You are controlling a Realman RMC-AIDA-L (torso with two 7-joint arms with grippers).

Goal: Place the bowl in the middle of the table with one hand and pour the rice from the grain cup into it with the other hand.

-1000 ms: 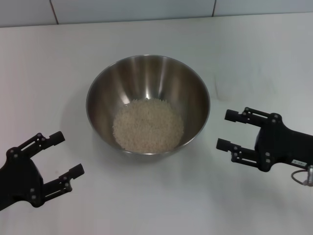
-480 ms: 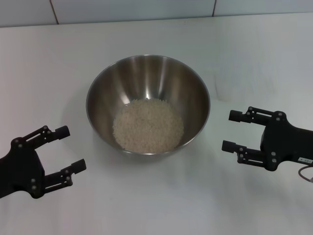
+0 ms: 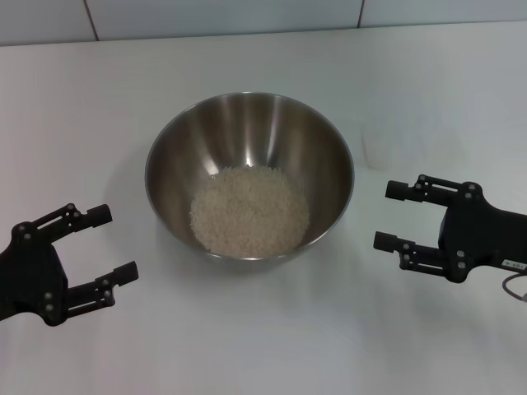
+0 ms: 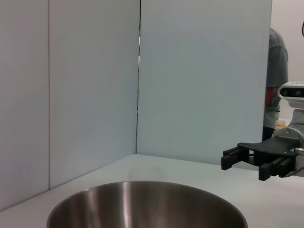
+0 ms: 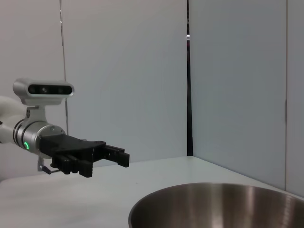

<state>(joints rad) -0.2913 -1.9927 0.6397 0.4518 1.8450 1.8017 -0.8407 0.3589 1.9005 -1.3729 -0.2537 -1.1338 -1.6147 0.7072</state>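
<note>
The steel bowl (image 3: 272, 132) stands in the middle of the white table (image 3: 255, 346), holding a round heap of rice (image 3: 249, 210). A faint translucent grain cup (image 3: 375, 150) stands upright just right of the bowl; the left wrist view shows the cup (image 4: 147, 174) beyond the bowl's rim (image 4: 142, 204). My left gripper (image 3: 116, 241) hovers open and empty to the left of the bowl, near the front. My right gripper (image 3: 387, 216) is open and empty to the right of the bowl, in front of the cup. Neither gripper touches anything.
A pale wall (image 3: 222, 16) runs along the table's far edge. In the right wrist view, the left gripper (image 5: 124, 159) shows beyond the bowl's rim (image 5: 213, 206). The right gripper (image 4: 228, 160) appears in the left wrist view.
My left gripper has barely moved. My right gripper shifted slightly right, then held still. Bowl, rice and cup have not moved.
</note>
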